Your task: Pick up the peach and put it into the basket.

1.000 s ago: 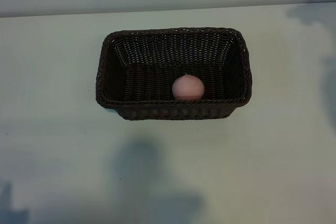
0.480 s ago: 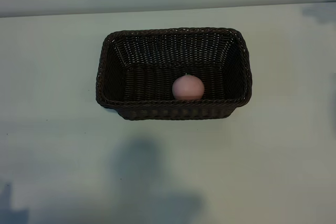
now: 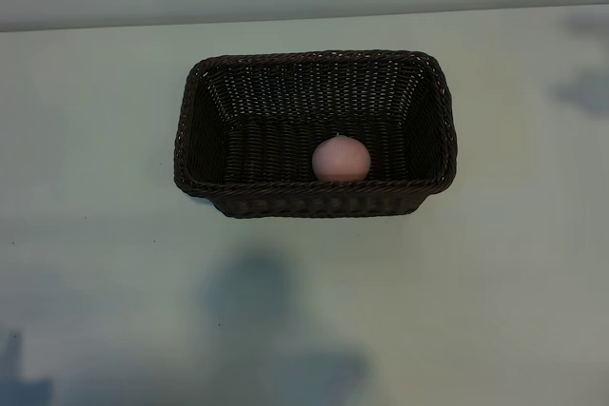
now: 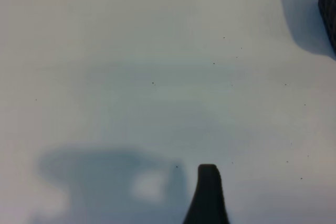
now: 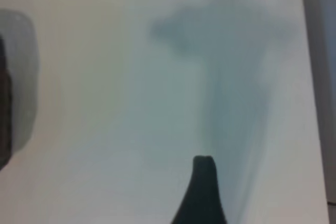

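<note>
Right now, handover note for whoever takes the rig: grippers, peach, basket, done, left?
Left gripper: open, empty, over bare table off to one side of the basket.
Right gripper: open, empty, over bare table, clear of the basket.
Peach: inside the basket, resting near its front wall, right of centre.
Done: peach is in the basket and released.
Left: nothing on the task itself; probably just park both arms.

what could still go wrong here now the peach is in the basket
Little is left to go wrong. The peach lies against the near wall of the basket, so a knock on the basket might set the round fruit rolling, though the walls should keep it in. Neither arm shows in the exterior view; only one fingertip shows in each wrist view, above bare table.
</note>
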`<act>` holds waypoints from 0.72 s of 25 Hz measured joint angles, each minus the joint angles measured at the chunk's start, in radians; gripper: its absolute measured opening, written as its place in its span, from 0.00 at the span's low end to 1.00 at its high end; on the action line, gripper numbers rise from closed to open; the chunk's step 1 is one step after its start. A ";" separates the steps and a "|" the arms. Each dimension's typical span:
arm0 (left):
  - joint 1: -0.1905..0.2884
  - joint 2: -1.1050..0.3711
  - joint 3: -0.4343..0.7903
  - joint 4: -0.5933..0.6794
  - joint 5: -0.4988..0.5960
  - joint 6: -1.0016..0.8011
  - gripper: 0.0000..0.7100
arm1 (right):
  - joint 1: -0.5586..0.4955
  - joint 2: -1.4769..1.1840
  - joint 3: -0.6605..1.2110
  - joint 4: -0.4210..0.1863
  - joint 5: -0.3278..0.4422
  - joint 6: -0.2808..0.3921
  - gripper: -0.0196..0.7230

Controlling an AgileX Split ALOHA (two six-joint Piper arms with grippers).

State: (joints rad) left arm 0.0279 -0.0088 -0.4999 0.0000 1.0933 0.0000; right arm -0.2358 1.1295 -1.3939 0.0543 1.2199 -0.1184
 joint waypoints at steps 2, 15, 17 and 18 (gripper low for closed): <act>0.000 0.000 0.000 0.000 0.000 0.000 0.83 | 0.000 -0.128 0.053 0.001 0.001 0.000 0.83; 0.000 0.000 0.000 0.000 0.000 0.000 0.83 | 0.000 -0.892 0.417 0.008 -0.065 0.002 0.83; 0.000 0.000 0.000 0.000 0.000 0.000 0.83 | 0.000 -0.955 0.486 0.016 -0.083 0.002 0.83; 0.000 0.000 0.000 0.000 0.000 0.000 0.83 | 0.000 -0.983 0.516 0.020 -0.092 0.002 0.83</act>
State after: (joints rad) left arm 0.0279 -0.0088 -0.4999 0.0000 1.0933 0.0000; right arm -0.2358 0.1464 -0.8782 0.0747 1.1278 -0.1165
